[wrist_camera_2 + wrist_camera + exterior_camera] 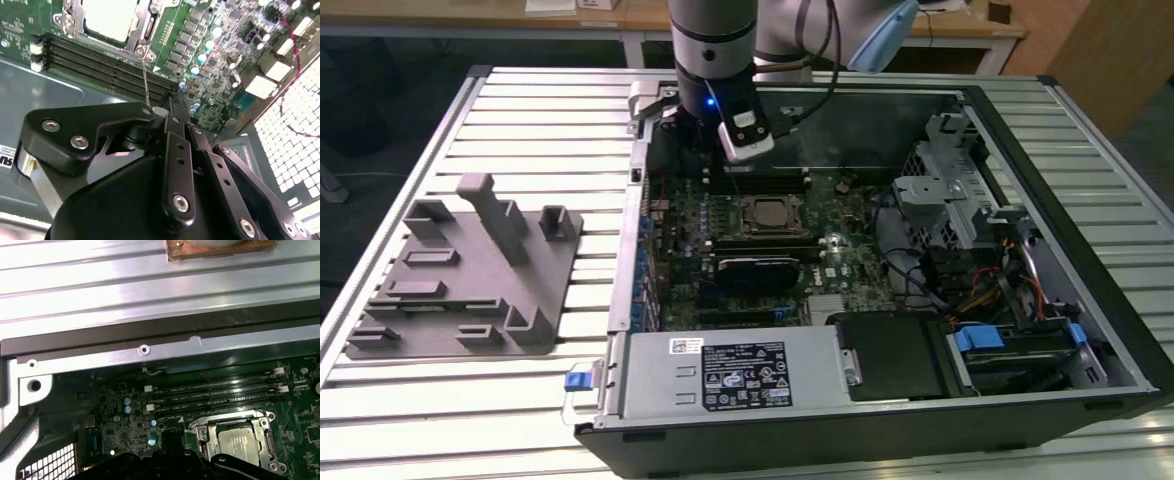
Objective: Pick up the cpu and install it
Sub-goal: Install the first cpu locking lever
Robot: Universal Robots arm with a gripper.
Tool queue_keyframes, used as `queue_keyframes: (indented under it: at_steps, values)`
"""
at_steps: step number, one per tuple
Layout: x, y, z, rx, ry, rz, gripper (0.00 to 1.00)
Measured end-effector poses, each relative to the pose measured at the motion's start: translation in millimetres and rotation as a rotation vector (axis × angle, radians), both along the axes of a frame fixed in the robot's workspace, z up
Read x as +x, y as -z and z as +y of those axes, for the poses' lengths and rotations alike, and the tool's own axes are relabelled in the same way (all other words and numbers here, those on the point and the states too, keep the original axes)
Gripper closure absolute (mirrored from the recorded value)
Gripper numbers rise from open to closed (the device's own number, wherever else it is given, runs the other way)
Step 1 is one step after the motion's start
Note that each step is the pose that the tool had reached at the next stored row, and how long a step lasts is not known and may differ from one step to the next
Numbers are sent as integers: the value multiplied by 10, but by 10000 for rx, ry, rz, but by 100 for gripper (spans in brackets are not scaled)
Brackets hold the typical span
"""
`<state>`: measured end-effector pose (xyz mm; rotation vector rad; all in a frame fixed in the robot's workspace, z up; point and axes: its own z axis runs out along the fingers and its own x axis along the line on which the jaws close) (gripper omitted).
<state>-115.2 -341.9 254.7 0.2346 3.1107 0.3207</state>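
The cpu (110, 17), a square chip with a silver top, lies flat inside the metal-framed socket (142, 35) on the green motherboard; it also shows in the first wrist view as cpu (242, 445) and in the exterior view as cpu (767, 213). My gripper (172, 105) hangs above the memory slots (100, 65) just beside the socket, with its black fingers closed together and nothing visible between them. A thin metal lever (145, 80) rises from the socket's corner to right beside the fingertips; I cannot tell whether they touch. In the exterior view the gripper (734, 165) is over the board's far part.
The open computer case (1067, 300) lies on a slatted metal table (534, 110). A grey plastic fixture block (467, 270) stands at the exterior view's left. A power supply (734, 375), drive bays (1014, 350) and cables crowd the case's near and right sides.
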Motion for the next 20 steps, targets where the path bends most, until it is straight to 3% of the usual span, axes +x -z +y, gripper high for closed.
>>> queue_keyframes:
  at_steps: [4, 13, 20]
  values:
    - [1, 2, 0, 123, 0, 3, 89]
    - [69, 36, 0, 144, 0, 33, 89]
    - [186, 50, 0, 143, 6, 43, 89]
